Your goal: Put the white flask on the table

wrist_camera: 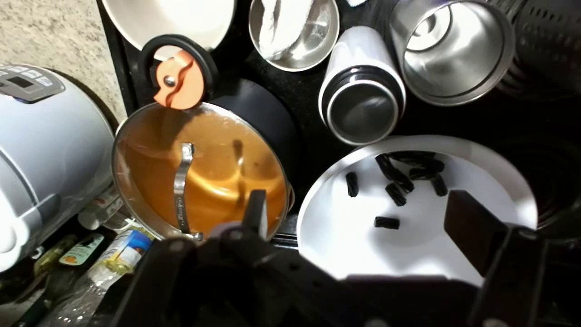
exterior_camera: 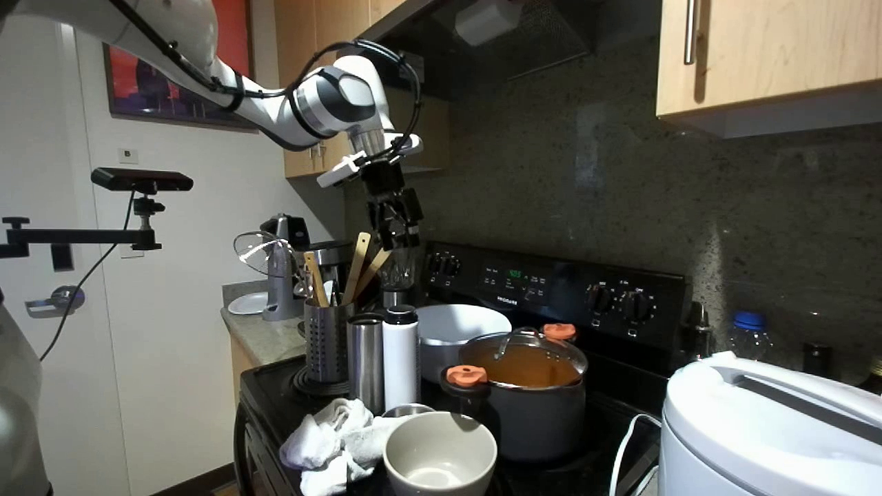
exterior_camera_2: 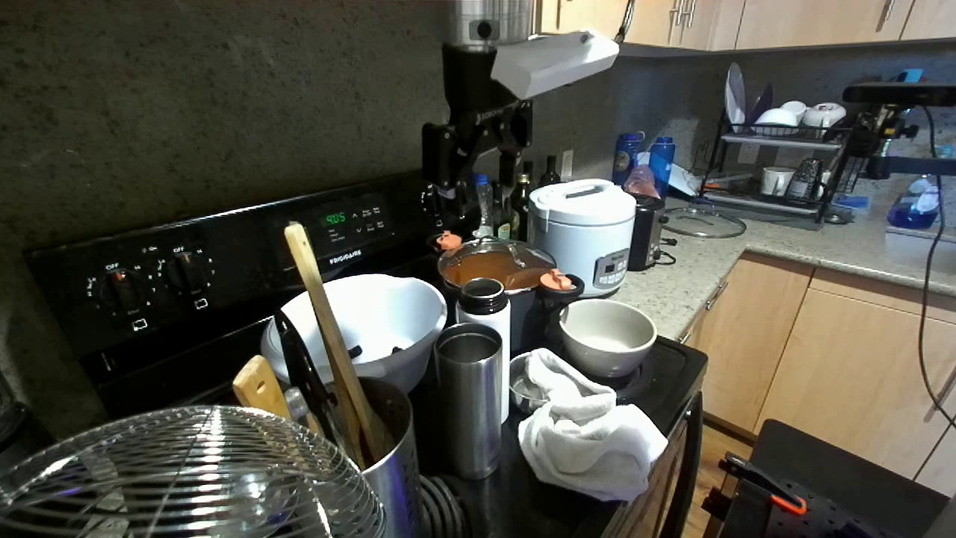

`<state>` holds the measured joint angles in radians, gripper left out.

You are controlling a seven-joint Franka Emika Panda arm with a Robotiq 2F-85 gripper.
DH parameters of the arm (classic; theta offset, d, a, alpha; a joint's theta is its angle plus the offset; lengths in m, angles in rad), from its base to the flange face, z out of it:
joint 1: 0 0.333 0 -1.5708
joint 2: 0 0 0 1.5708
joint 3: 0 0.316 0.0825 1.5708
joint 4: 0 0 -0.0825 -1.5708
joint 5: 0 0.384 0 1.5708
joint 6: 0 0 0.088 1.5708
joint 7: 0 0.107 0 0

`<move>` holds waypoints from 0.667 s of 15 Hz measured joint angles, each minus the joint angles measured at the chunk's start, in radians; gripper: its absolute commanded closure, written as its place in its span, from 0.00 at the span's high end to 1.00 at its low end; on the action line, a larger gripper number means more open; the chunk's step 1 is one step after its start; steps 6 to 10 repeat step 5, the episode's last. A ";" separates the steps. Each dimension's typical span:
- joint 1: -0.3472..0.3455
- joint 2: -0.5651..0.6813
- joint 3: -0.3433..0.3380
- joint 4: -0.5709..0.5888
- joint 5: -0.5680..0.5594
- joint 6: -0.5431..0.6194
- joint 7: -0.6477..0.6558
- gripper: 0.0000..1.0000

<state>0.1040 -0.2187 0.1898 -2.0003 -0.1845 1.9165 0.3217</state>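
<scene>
The white flask is a tall slim white cylinder with a black top; it stands upright on the black cooktop table (exterior_camera: 265,396). The flask shows in both exterior views (exterior_camera: 401,362) (exterior_camera_2: 505,362), partly hidden by a steel canister in one of these, and at the top of the wrist view (wrist_camera: 361,47). My gripper (exterior_camera: 401,241) is above the stove, higher than the flask and toward the back panel. It is open and empty in the wrist view (wrist_camera: 358,200). Its fingers point down over a large white bowl (wrist_camera: 345,240) holding several short black pieces.
A steel canister (exterior_camera: 366,362) stands close beside the flask. A lidded pot (exterior_camera: 530,413) with orange handles, a cream bowl (exterior_camera: 441,455), a white towel (exterior_camera: 331,441) and a utensil holder (exterior_camera: 327,344) surround it. A white rice cooker (exterior_camera_2: 582,224) stands on the counter.
</scene>
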 measured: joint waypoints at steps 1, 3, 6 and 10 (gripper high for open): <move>0.001 -0.011 -0.002 0.006 0.026 -0.027 -0.030 1.00; 0.000 -0.035 -0.008 0.012 0.047 -0.082 -0.064 1.00; 0.000 -0.051 -0.011 0.012 0.049 -0.105 -0.070 1.00; 0.000 -0.051 -0.011 0.012 0.049 -0.105 -0.070 1.00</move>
